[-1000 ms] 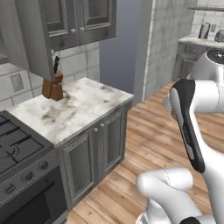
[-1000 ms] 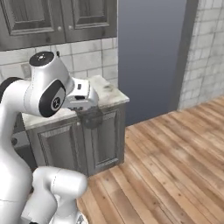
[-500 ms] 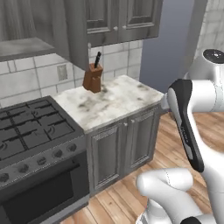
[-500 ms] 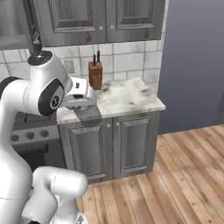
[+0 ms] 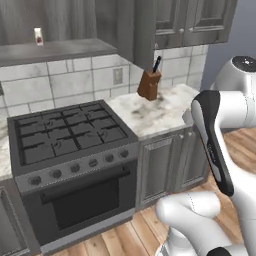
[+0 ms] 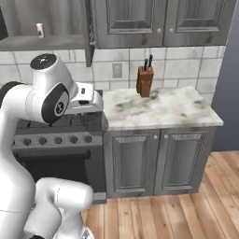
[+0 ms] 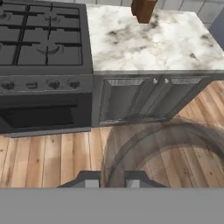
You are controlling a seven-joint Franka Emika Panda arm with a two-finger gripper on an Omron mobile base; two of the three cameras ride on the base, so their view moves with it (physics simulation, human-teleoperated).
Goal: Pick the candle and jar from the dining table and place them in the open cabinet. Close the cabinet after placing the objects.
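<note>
- Our claw (image 7: pixel 112 181) is clamped on the jar (image 7: pixel 166 153), carried above the floor before the stove (image 5: pixel 70 145).
- We could clip the cabinet (image 6: pixel 42 28) door's edge on the lift, jolting the smooth glass loose.

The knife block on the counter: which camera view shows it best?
The right base view shows the knife block best: whole, upright on the marble counter, dark handles sticking up, against the tiled wall. The left base view also shows it whole, farther back. The hand view cuts it off at the top edge.
</note>
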